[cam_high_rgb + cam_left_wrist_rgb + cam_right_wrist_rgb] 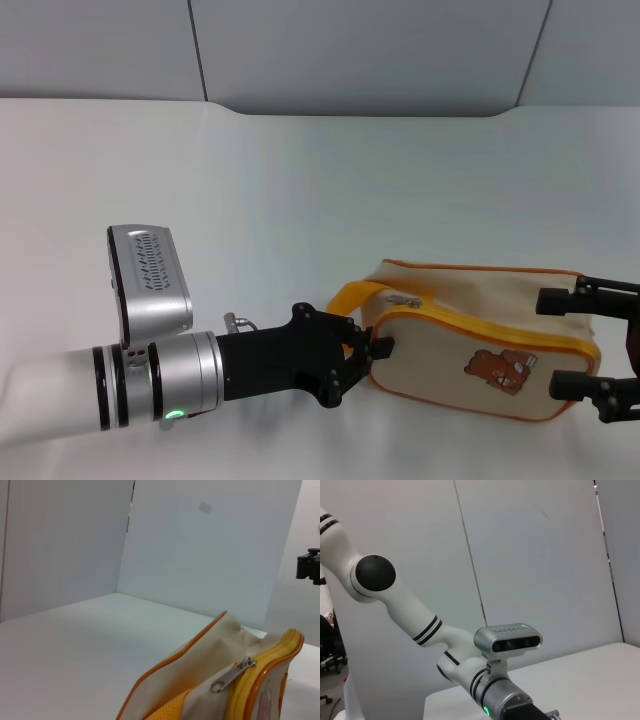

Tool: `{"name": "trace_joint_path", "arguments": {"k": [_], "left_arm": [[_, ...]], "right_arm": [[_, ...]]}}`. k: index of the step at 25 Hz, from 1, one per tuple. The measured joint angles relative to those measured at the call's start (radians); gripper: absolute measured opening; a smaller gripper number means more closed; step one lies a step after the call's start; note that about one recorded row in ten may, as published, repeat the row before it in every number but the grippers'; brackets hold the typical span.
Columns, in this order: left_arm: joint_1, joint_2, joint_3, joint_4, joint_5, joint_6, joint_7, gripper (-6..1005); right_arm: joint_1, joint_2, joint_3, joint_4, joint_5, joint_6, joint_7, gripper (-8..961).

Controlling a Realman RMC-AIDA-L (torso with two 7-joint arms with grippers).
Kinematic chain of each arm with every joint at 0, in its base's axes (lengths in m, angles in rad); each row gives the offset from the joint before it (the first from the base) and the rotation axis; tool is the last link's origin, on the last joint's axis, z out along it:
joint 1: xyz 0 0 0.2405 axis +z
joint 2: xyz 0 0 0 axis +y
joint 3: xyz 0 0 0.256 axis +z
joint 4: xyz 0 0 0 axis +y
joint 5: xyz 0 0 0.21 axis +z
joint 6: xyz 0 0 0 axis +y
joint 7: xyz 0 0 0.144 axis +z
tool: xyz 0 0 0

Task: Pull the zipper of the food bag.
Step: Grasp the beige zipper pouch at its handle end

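The cream food bag with a brown bear print lies on the white table at the front right. Its yellow zipper runs along the top front edge, and the silver pull tab lies at the left end by the yellow strap handle. The tab also shows in the left wrist view, close in front. My left gripper is at the bag's left end, just below the tab. My right gripper is open, above the bag's right end.
Grey wall panels stand behind the table's far edge. The right wrist view shows only my left arm and its wrist camera against the wall. A right finger shows far off in the left wrist view.
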Motion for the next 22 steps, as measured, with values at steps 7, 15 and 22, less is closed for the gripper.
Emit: {"name": "trace_joint_path", "arguments": {"k": [7, 15, 22], "left_arm": [[0.005, 0.000, -0.009, -0.001, 0.001, 0.012, 0.010, 89], [0.023, 0.000, -0.008, 0.016, 0.001, 0.038, 0.005, 72], [0.089, 0.006, 0.000, 0.156, 0.001, 0.125, -0.086, 71]], "right_arm": [[0.003, 0.003, 0.013, 0.000, 0.002, 0.000, -0.007, 725], [0.006, 0.002, 0.038, -0.001, 0.004, 0.001, -0.005, 714], [0.025, 0.028, 0.209, -0.009, 0.008, 0.007, -0.056, 705]]}}
